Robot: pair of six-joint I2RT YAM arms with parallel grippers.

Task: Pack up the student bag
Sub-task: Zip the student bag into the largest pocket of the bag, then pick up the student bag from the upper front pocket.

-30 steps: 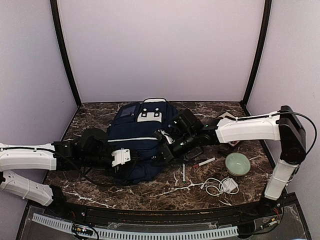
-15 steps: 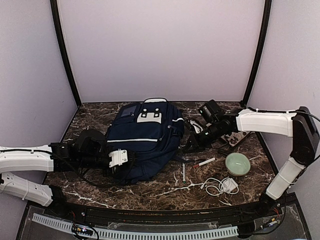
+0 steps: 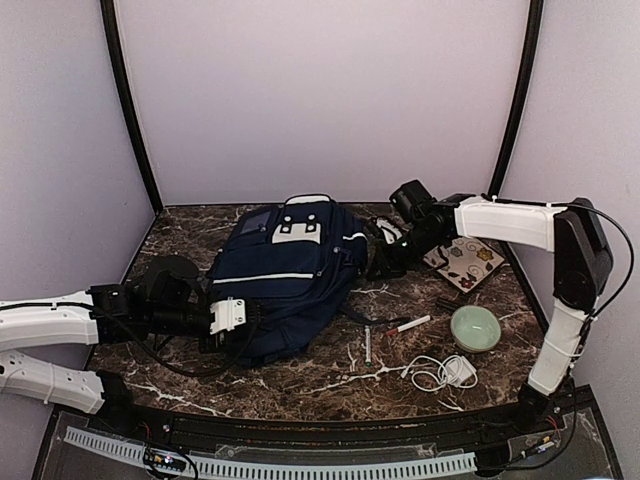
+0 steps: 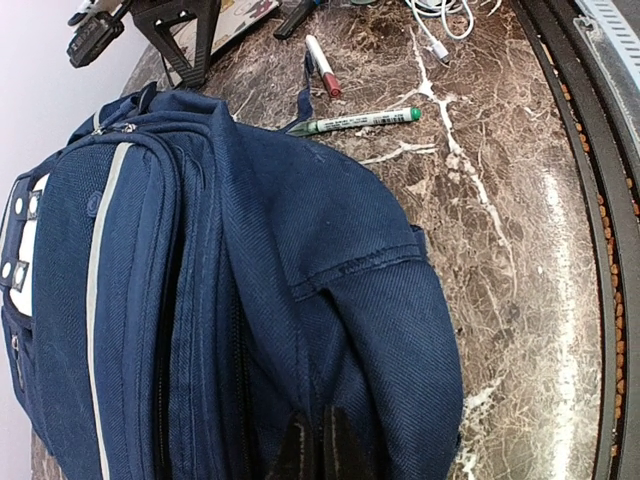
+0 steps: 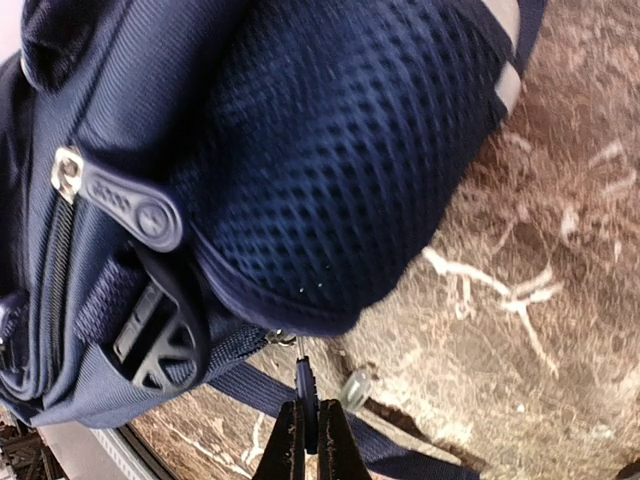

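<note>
The student bag, navy blue with white stripes, lies flat on the marble table, its white patch at the far end. My left gripper is at the bag's near left corner. In the left wrist view it is shut on a fold of the bag's fabric. My right gripper is at the bag's far right side. The right wrist view shows it shut on a dark zipper pull just under the bag's mesh pocket.
A green marker and a red-capped pen lie right of the bag. A pale green bowl, a white charger with cable and a patterned notebook are at the right. A loose strap trails on the table.
My right arm has swung from over the bag's middle to its far right side, still shut. The bag has shifted slightly and my left arm has drawn back a little to the left.
</note>
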